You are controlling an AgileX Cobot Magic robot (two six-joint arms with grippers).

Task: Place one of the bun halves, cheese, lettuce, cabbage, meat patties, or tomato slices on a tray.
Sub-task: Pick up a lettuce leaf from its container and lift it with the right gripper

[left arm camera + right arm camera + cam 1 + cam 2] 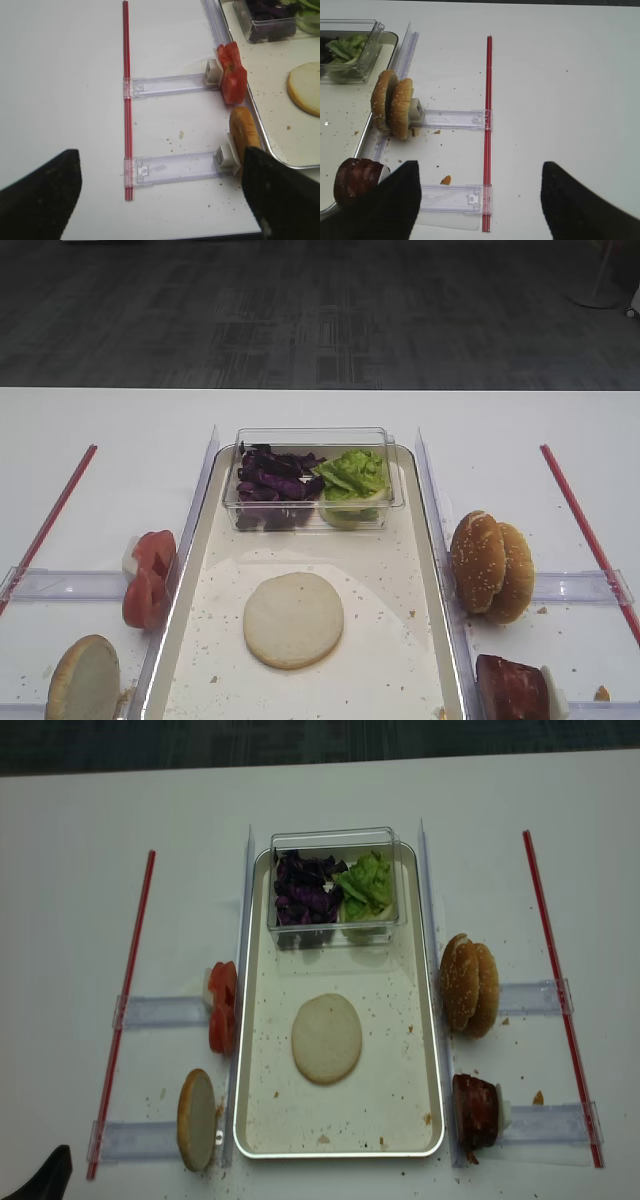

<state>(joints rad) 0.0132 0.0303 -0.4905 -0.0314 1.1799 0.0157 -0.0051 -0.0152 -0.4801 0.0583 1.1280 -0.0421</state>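
A pale cut-face bun half (293, 619) lies flat in the middle of the long silvery tray (178, 620). At the tray's far end a clear tub holds the purple cabbage (272, 480) and the green lettuce (352, 475). Tomato slices (148, 578) and another bun half (85, 680) stand on edge left of the tray. Seeded bun halves (490, 565) and the meat patties (512, 688) stand to its right. My right gripper (480, 167) hovers open over the table right of the patties (357, 177). My left gripper (161, 155) is open too, left of the standing bun half (243, 132). No cheese is in view.
Red strips (125, 1010) (560, 990) run along both sides of the table, with clear plastic holders (452, 119) (170, 86) reaching from them toward the tray. Clear upright dividers (200, 480) flank the tray. Crumbs dot the tray floor and the table.
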